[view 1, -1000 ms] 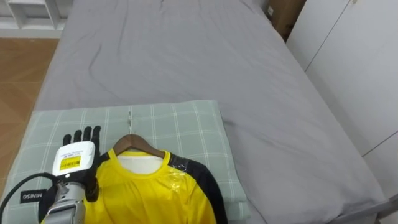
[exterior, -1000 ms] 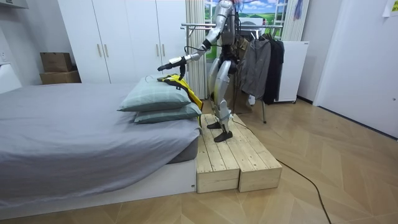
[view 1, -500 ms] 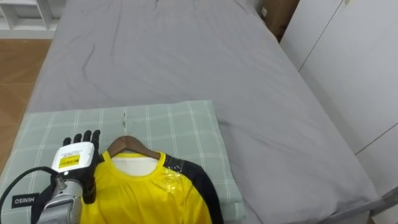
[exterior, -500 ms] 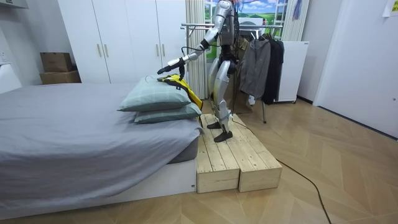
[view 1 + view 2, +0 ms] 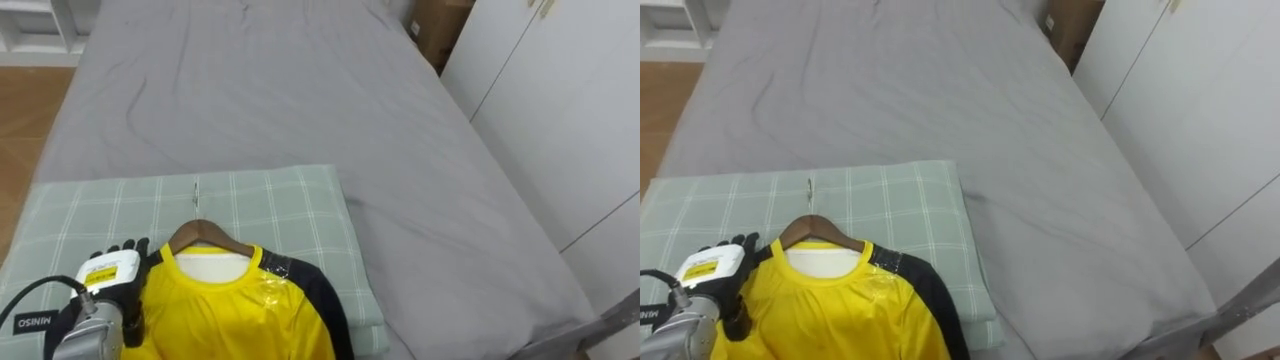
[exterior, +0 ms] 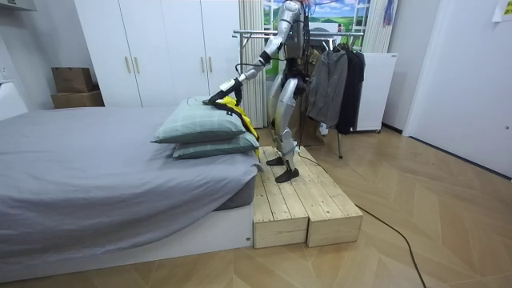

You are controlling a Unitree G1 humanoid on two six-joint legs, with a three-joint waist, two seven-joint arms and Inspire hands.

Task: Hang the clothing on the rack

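A yellow shirt (image 5: 230, 310) with dark sleeves lies on a wooden hanger (image 5: 205, 238) on top of a green checked pillow (image 5: 270, 200). The hanger's thin metal hook (image 5: 196, 190) points toward the far side of the pillow. My left hand (image 5: 108, 275) is low over the pillow at the shirt's left shoulder, its fingers straight and angled down, holding nothing. In the room view I stand on a wooden platform (image 6: 300, 204) beside the bed, left arm stretched down so the left hand (image 6: 220, 98) is at the shirt (image 6: 236, 112).
The grey bed (image 5: 300, 90) spreads out beyond the pillow, with white wardrobe doors (image 5: 560, 100) on the right and a cardboard box (image 5: 435, 25) at the far corner. Behind me stands a clothes rack (image 6: 320, 36) with dark garments (image 6: 332, 84) hanging on it.
My left hand has come down and back toward the pillow beside the shirt's shoulder. The eye view has shifted slightly; shirt and hanger lie where they were.
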